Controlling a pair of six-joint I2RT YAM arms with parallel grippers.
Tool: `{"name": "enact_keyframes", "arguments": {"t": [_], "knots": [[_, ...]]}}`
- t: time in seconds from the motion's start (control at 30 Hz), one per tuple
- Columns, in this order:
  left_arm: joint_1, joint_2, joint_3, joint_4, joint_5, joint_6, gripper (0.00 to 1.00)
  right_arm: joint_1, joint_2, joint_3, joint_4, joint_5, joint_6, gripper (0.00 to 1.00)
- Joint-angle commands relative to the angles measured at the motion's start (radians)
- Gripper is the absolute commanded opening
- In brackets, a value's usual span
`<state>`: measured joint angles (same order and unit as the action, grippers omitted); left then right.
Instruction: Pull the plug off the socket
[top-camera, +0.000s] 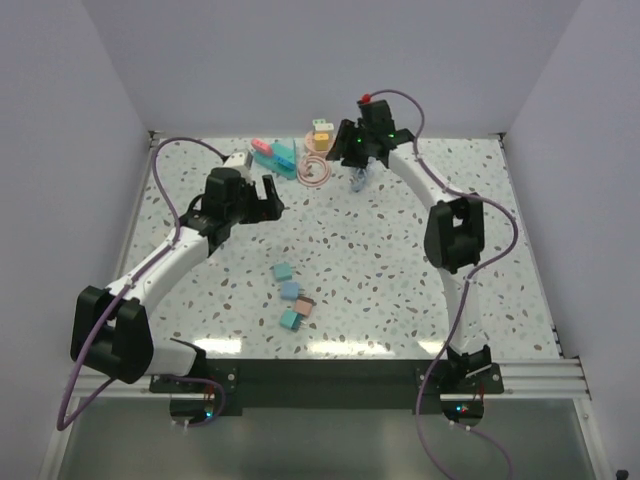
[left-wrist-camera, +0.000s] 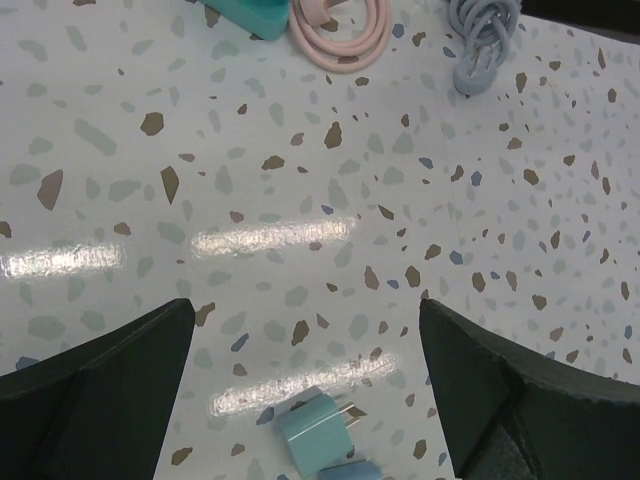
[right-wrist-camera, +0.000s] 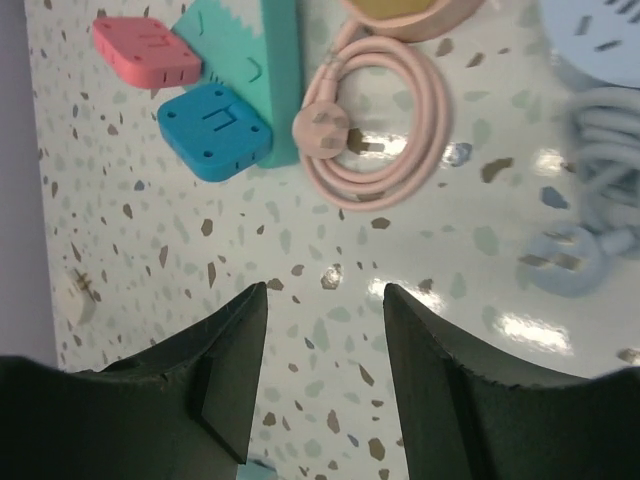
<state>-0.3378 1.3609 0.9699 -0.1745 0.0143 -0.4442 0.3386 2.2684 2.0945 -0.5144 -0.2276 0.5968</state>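
Where it all lies: speckled table (top-camera: 380, 260), walled on three sides.
Left arm (top-camera: 170, 255): reaches up the left side, toward the far middle.
Right arm (top-camera: 455, 235): arches to the far edge, wrist above the cluster of cables.
Left gripper (left-wrist-camera: 305, 310): fingers wide apart, nothing between them, bare tabletop below; well short of the strip.
Right gripper (right-wrist-camera: 325, 295): fingers parted, holding nothing, hanging just to the right of the coiled cable.
Teal power strip (right-wrist-camera: 280, 80): far centre-left of the table, lying flat.
Pink cable (right-wrist-camera: 435, 110): coiled in a ring just beside the strip, its round plug head lying on the coil.
Pale blue cable (right-wrist-camera: 600, 170): bundled to the right of the pink one.
Blue plug (right-wrist-camera: 214, 132): square, pressed against the strip's long side; prongs hidden.
Pink plug (right-wrist-camera: 147, 52): next to the blue one, by the same side of the strip.
Small adapters (top-camera: 291, 297): four in a loose cluster mid-table, well apart from the strip.
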Motion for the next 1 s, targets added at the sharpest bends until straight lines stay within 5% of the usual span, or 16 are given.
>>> {"name": "enact_keyframes", "arguments": {"t": [0.0,0.73,0.9,0.97], "knots": [[0.013,-0.019,0.009,0.049,-0.005,-0.019,1.0,0.056,0.115,0.13,-0.137,0.119,-0.074,0.54],[0.031,-0.137,-0.138,0.035,-0.011,-0.073,1.0,0.158,0.433,0.372,-0.025,0.487,0.125,0.66],[0.034,-0.146,-0.145,0.02,-0.011,-0.077,1.0,0.16,0.506,0.466,-0.13,0.51,0.184,0.51],[0.034,-0.148,-0.146,0.012,-0.036,-0.077,1.0,0.16,0.52,0.464,-0.153,0.482,0.179,0.35]]}}
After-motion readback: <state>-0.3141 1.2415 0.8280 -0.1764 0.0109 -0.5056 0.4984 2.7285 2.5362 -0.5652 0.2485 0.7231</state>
